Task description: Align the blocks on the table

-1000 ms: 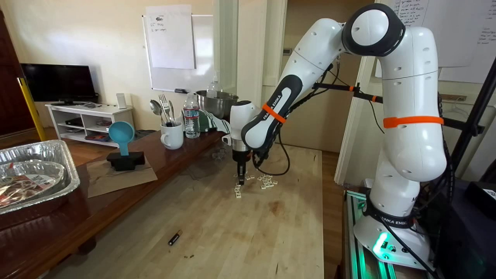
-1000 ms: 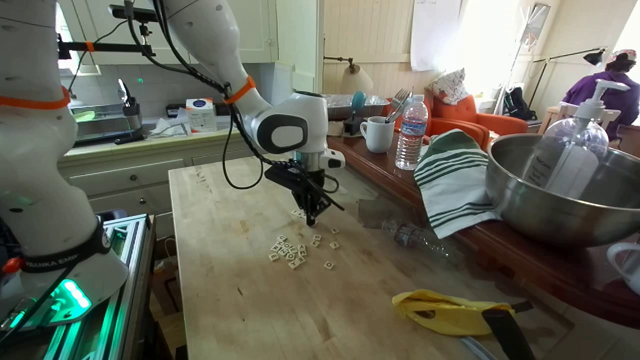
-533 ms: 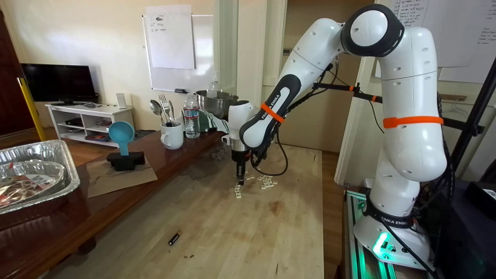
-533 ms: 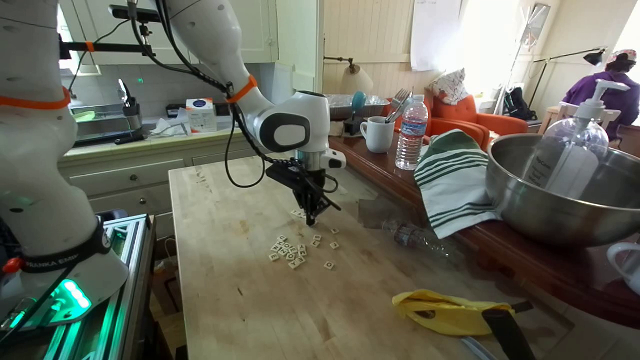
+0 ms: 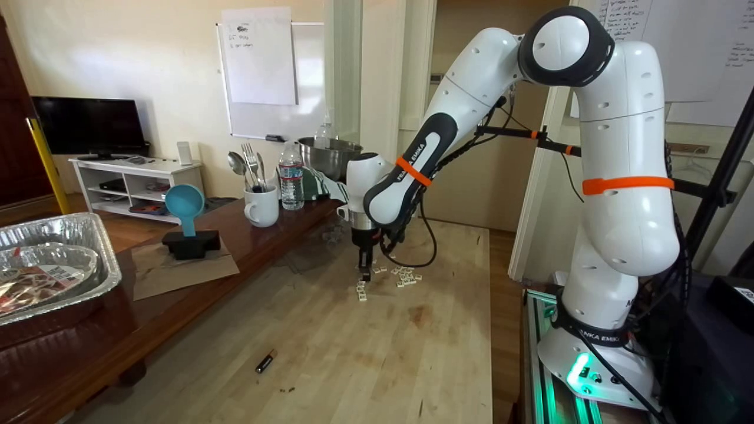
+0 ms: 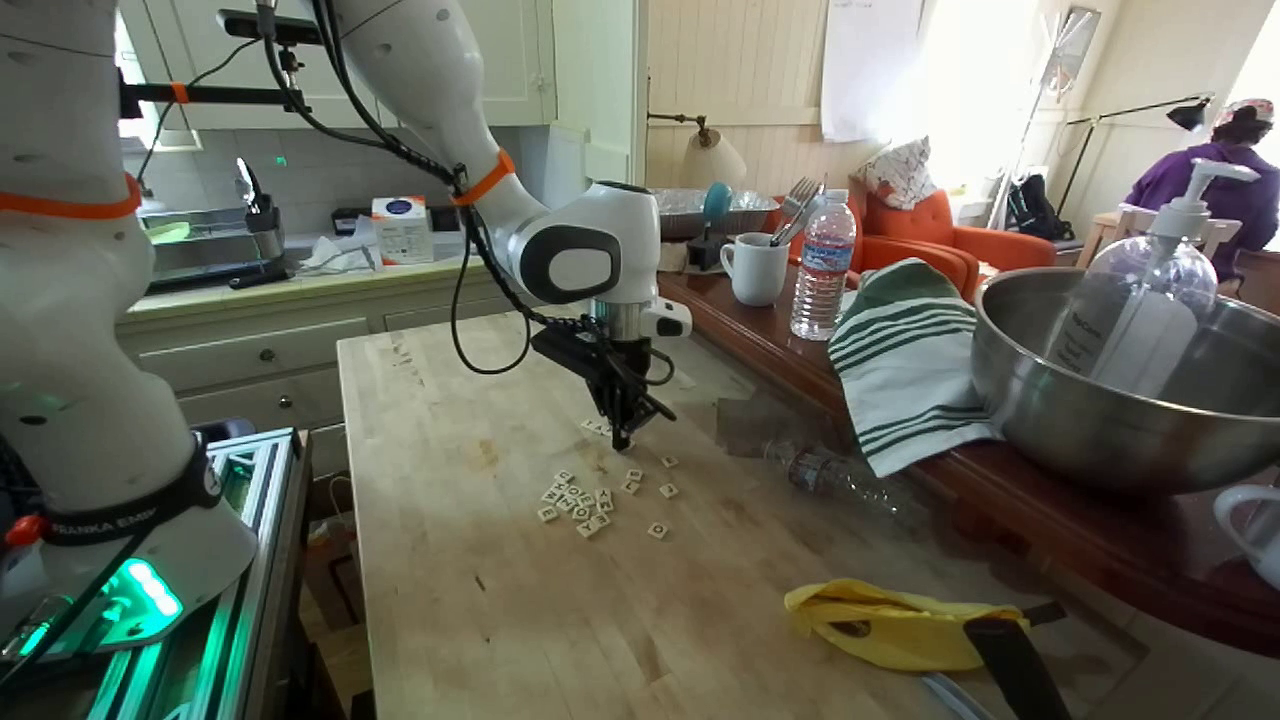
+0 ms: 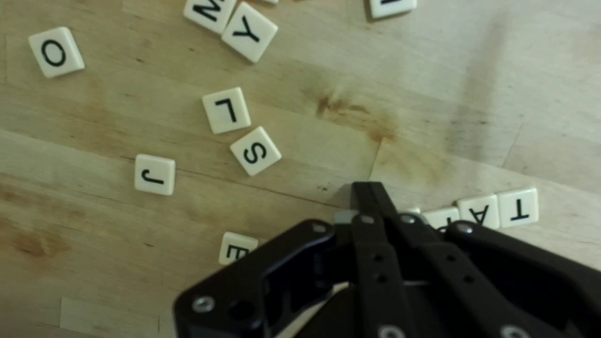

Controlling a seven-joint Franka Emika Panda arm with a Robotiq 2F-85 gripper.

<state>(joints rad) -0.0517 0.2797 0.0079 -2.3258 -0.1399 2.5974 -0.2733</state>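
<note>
The blocks are small cream letter tiles on the wooden table (image 5: 353,353). My gripper (image 7: 367,185) is shut with nothing between its fingertips, pointing down low at the tiles. In the wrist view, a row with T (image 7: 518,207) and A (image 7: 479,211) runs rightward from the fingers, its near end partly hidden. Another tile (image 7: 345,216) shows just left of the fingers, mostly hidden. Tile E (image 7: 237,248) lies further left; S (image 7: 256,151), L (image 7: 227,110) and J (image 7: 155,174) lie loose. The gripper also shows in both exterior views (image 5: 366,278) (image 6: 621,445), beside the row (image 5: 361,291).
A looser cluster of tiles (image 6: 578,500) lies nearer that exterior camera. A battery (image 5: 266,361) lies on the table. A yellow pouch (image 6: 900,625) and a clear plastic bottle (image 6: 830,475) lie along the side by the dark raised counter (image 5: 177,282), which carries a mug (image 5: 261,206) and bottle (image 5: 291,176).
The gripper has turned a little, staying low beside the row. The tiles show no clear movement.
</note>
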